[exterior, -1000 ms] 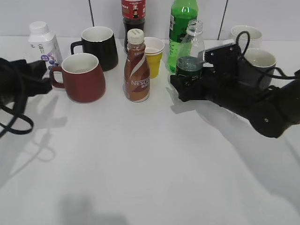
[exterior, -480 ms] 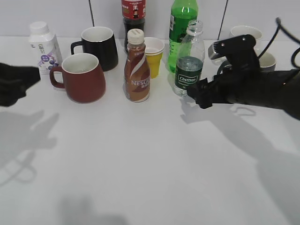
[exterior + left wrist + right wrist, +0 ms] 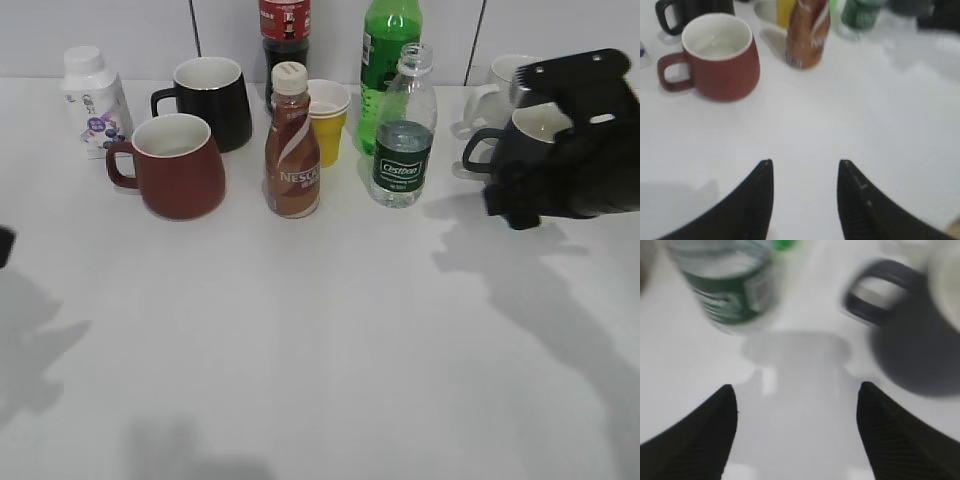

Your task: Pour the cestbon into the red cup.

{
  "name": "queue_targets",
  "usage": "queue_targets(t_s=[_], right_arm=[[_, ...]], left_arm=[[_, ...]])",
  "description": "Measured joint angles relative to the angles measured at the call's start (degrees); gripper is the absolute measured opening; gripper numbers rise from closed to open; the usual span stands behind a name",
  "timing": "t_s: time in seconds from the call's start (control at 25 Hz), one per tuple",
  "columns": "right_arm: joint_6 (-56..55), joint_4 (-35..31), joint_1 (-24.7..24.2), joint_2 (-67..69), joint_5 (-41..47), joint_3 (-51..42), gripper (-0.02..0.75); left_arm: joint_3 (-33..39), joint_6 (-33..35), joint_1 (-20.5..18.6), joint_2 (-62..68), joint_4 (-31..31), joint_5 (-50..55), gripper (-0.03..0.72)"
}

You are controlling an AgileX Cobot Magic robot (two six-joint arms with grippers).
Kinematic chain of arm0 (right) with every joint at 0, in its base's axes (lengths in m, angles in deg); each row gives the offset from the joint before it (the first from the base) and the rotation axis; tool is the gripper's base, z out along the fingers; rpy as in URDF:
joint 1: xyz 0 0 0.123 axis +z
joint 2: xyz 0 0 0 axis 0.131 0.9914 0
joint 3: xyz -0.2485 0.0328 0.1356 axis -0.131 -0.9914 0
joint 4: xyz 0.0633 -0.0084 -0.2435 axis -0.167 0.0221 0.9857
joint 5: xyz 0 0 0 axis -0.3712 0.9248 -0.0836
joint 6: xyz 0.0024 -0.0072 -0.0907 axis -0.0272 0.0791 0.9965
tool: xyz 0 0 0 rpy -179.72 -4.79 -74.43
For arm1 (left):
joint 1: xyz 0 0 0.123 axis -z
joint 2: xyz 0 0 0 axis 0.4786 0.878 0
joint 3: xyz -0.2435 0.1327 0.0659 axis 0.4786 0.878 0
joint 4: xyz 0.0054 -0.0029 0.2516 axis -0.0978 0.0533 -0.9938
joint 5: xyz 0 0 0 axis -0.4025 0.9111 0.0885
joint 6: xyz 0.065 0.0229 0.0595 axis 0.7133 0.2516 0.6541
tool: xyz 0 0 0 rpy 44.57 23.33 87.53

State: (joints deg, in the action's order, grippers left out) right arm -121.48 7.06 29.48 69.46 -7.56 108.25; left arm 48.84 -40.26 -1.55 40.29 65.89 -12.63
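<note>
Your water bottle (image 3: 403, 128) stands upright and uncapped on the table (image 3: 320, 330), free of any grip, which keeps it from spilling while nothing holds it. From your right gripper (image 3: 795, 395) it sits ahead and to the left, near but apart; the fingers are spread wide and empty, with a grey mug (image 3: 912, 347) ahead on the other side. The blur there suggests the arm is moving, so I judge you are between steps rather than lined up for a grasp. The red cup (image 3: 715, 55) stands mouth up, ready to receive, ahead and right of your left gripper (image 3: 805, 172), whose fingers are also parted and hold nothing. A brown bottle (image 3: 291, 145) stands between cup and water bottle.
</note>
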Motion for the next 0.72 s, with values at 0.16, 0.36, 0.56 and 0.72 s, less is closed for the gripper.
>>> queue_targets(t_s=[0.16, 0.36, 0.56, 0.72], right_arm=[[2.31, -4.32, 0.0, -4.68, 11.65, 0.0, 0.5], [21.96, -23.61, 0.0, -9.48, 25.87, 0.0, 0.44], [36.03, -38.76, 0.0, -15.78, 40.3, 0.0, 0.432], [37.41, -40.68, 0.0, -23.91, 49.93, -1.36, 0.431]], left_arm=[[-1.29, 0.0, 0.0, -6.03, -4.46, 11.7, 0.321], [-1.46, -1.31, 0.0, -11.8, -5.59, 26.49, 0.32], [-1.5, -8.37, 0.0, -16.48, -9.64, 36.4, 0.319], [-1.19, -10.98, 0.0, -22.75, -10.54, 37.22, 0.319]])
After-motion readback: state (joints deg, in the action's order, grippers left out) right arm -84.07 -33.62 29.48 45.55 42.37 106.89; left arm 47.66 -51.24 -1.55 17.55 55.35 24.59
